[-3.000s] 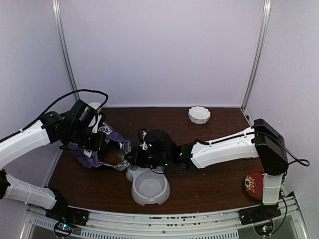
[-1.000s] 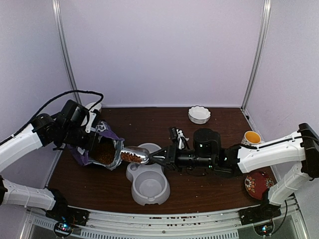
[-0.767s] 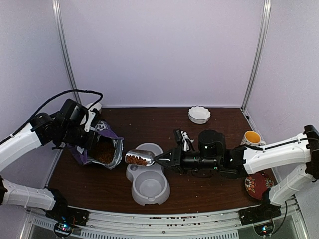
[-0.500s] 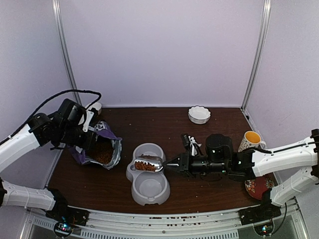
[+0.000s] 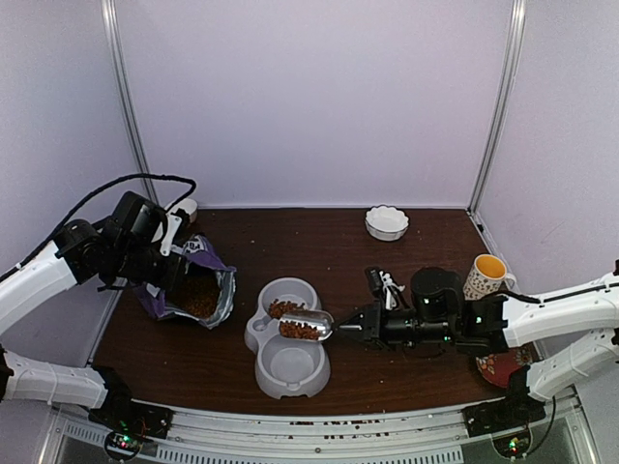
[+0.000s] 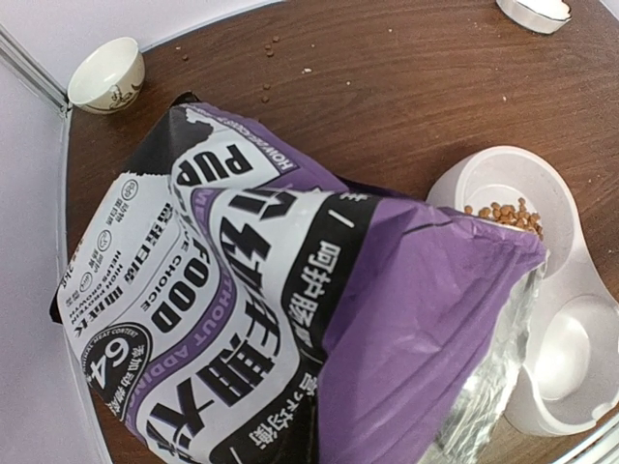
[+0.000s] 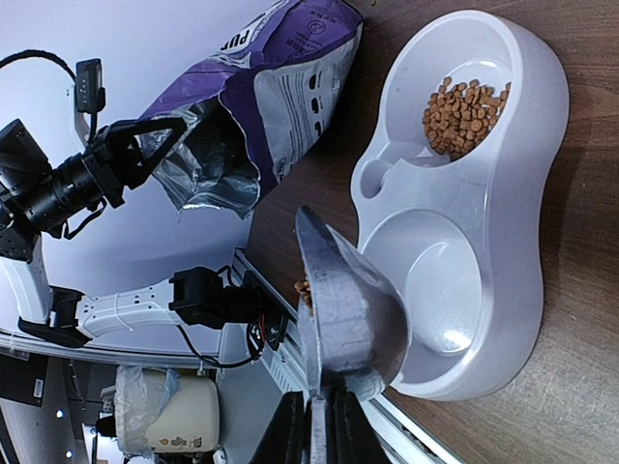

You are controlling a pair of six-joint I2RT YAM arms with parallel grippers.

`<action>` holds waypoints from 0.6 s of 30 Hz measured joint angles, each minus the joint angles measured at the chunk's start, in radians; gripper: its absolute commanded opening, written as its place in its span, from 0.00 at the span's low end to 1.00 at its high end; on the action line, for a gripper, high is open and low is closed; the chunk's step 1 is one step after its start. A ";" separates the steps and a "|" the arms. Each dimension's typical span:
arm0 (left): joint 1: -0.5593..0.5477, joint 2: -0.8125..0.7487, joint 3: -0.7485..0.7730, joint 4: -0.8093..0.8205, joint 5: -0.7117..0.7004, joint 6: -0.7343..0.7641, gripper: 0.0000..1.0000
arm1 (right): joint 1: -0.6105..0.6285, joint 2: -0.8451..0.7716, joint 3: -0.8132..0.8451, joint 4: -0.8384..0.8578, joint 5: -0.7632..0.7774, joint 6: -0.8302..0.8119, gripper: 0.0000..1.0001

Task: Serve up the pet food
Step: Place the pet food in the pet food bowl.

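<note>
The purple pet food bag [image 5: 184,285] leans open at the left, with kibble showing in its mouth [image 5: 198,295]. My left gripper [image 5: 160,263] holds its edge. In the left wrist view the bag [image 6: 271,290] fills about half the frame and hides my fingers. My right gripper [image 5: 353,327] is shut on the handle of the metal scoop [image 5: 308,326], which holds kibble over the grey double bowl [image 5: 261,372]. Some kibble [image 5: 281,308] lies in the far compartment. The right wrist view shows the scoop [image 7: 348,309] tilted above the empty near compartment, the kibble [image 7: 462,116] and my right gripper [image 7: 319,425].
A white scalloped dish [image 5: 387,222] sits at the back. A mug [image 5: 486,275] and a red plate [image 5: 498,367] are at the right. A small white bowl [image 5: 184,206] stands behind the bag. Loose pellets dot the wooden table [image 5: 290,242].
My right arm has drawn back to the right, carrying the full scoop from the bag's mouth to over the double bowl. Kibble now lies in the far compartment. The left arm barely moved.
</note>
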 measured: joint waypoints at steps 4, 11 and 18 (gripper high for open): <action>0.000 0.000 0.000 0.001 -0.006 0.000 0.00 | 0.000 -0.006 -0.007 -0.014 0.004 -0.002 0.00; 0.002 -0.001 0.000 0.002 -0.008 0.000 0.00 | 0.000 -0.008 -0.011 -0.035 0.005 -0.006 0.00; 0.013 -0.008 0.000 0.002 -0.007 0.000 0.00 | 0.000 -0.008 -0.010 -0.078 0.007 -0.028 0.00</action>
